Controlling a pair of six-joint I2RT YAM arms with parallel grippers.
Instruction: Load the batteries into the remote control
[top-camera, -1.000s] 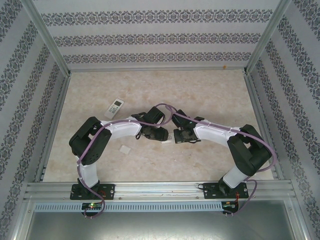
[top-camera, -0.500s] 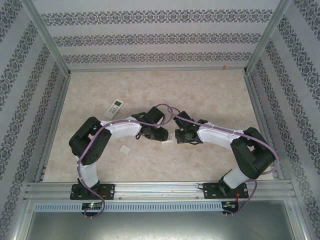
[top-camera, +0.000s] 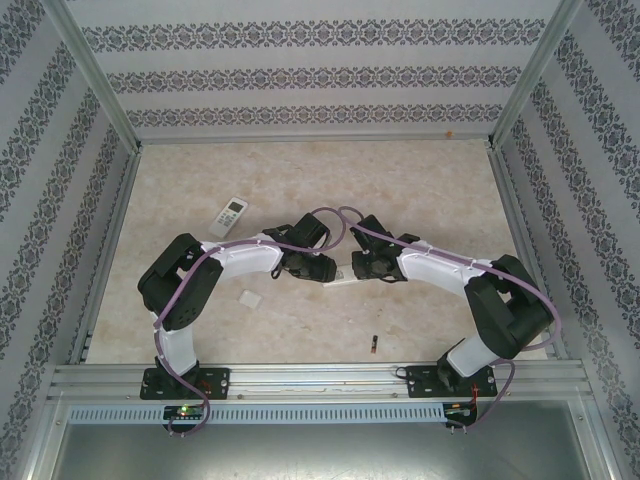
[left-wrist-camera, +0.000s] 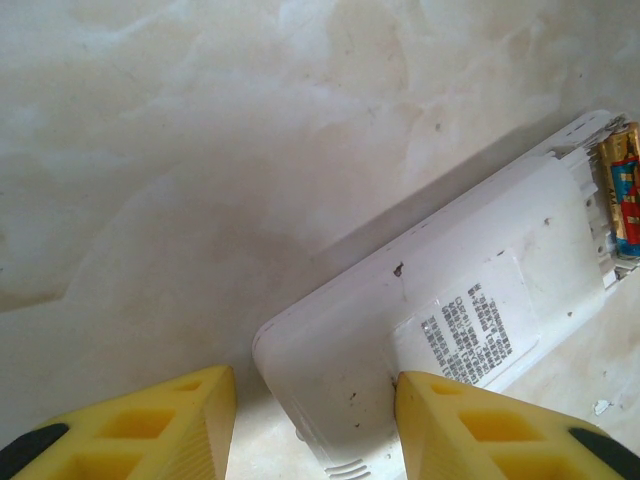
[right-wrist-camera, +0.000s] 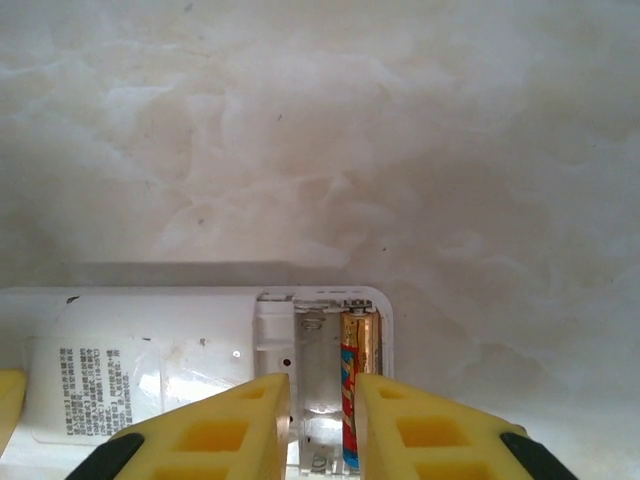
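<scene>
The left gripper (left-wrist-camera: 315, 400) is seen released, its yellow fingers (left-wrist-camera: 130, 420) spread to either side of the near end of the remote (left-wrist-camera: 450, 300). The remote appears to be touched by the right-hand finger, while a narrow gap is left at the other. The remote is laid back-up on the table (top-camera: 420, 190), with its open battery compartment (right-wrist-camera: 320, 350) at the end far from this gripper.

The right gripper (right-wrist-camera: 323, 395) is held just above that compartment, fingers parted only slightly, nothing gripped between them. An orange-gold battery (right-wrist-camera: 360, 365) is seated in the slot under its right finger; in the slot beside it only a spring is shown.

A dark battery (top-camera: 372, 345) is left on the table well behind the right gripper, towards the arm bases. A second remote (top-camera: 231, 214) and a small white piece (top-camera: 250, 299) are found well apart from the left gripper.
</scene>
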